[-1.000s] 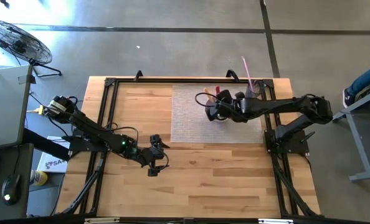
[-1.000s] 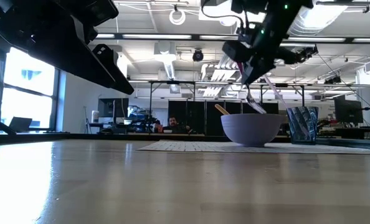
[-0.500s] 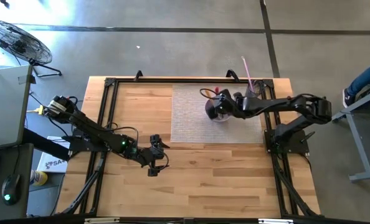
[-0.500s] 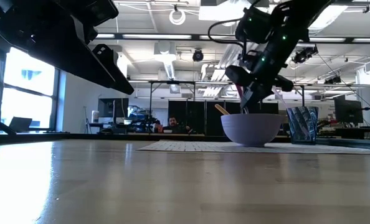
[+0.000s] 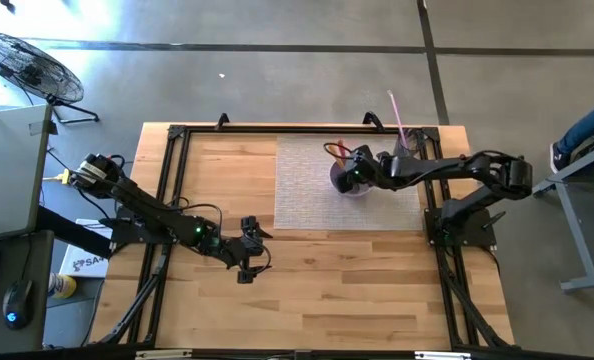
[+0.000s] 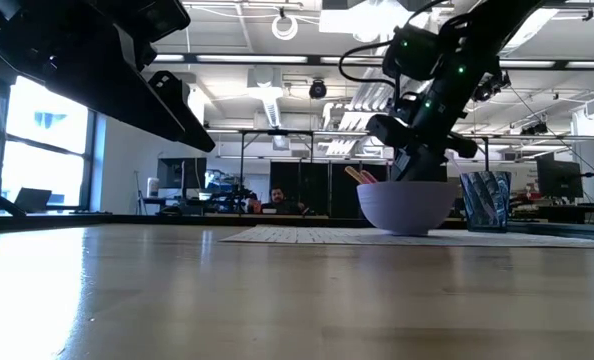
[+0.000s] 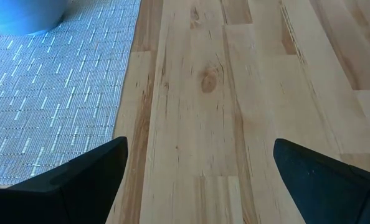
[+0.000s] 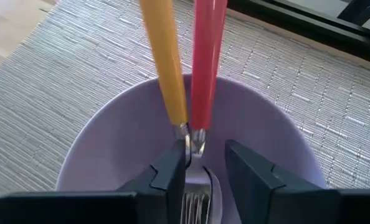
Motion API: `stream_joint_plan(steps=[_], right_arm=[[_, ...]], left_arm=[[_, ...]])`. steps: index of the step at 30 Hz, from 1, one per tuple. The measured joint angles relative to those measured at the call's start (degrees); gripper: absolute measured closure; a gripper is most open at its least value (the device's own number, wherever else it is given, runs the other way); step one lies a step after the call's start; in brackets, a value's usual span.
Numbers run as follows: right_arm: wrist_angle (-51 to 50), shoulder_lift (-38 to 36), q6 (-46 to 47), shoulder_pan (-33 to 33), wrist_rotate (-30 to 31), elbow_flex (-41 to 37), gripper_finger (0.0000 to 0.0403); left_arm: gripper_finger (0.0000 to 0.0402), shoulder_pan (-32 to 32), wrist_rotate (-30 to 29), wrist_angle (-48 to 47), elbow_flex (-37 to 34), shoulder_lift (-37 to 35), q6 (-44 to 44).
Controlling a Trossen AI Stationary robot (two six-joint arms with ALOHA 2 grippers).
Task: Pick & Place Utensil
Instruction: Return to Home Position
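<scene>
On the left side of the desk (image 5: 327,290) we see the left tool (image 5: 249,250) waiting low over bare wood, its fingers spread wide with nothing between them. Moving right, the gray mat (image 5: 302,190) carries the violet bowl (image 6: 407,205), and the pink fork (image 8: 207,62) lies inside it, tines at the bottom and handle leaning up over the rim, just beside a yellow-handled utensil (image 8: 163,62) that rests the same way. The right tool (image 8: 205,149) hangs directly over the bowl, dipped into its mouth; its fingers stand narrowly apart, and the fork's neck appears to sit loose in the gap rather than pinched. We judge the placing as done and the step in hand as the retreat home. The next move calls for a straight lift, so the fingers clear both handles without dragging the fork out or nudging the bowl, and only then a swing back toward the right arm's base. Farther right, at the mat's edge, a clear cup (image 6: 485,200) stands near that path.
</scene>
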Motion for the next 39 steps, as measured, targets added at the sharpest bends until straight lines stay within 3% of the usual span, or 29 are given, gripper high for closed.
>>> stream_joint_plan(steps=[8,14,23,30,39], right_arm=[[-0.2,0.0,-0.5,0.5,-1.5,1.6,0.0265],[0.1,-2.6,-4.8,3.5,-3.7,4.1,0.0265],[5.0,-11.4,-18.4,19.3,-6.4,4.2,0.0298],[17.9,-13.5,-22.1,30.0,-16.3,-1.3,0.0333],[38.6,-13.9,-18.8,35.9,-23.3,-15.2,0.0389]], left_arm=[[0.0005,0.0,0.0,0.0,0.0,0.0,0.0],[0.0005,0.0,0.0,0.0,0.0,0.0,0.0],[0.0005,0.0,0.0,0.0,0.0,0.0,0.0],[0.0005,0.0,0.0,0.0,0.0,0.0,0.0],[0.0005,0.0,0.0,0.0,0.0,0.0,0.0]])
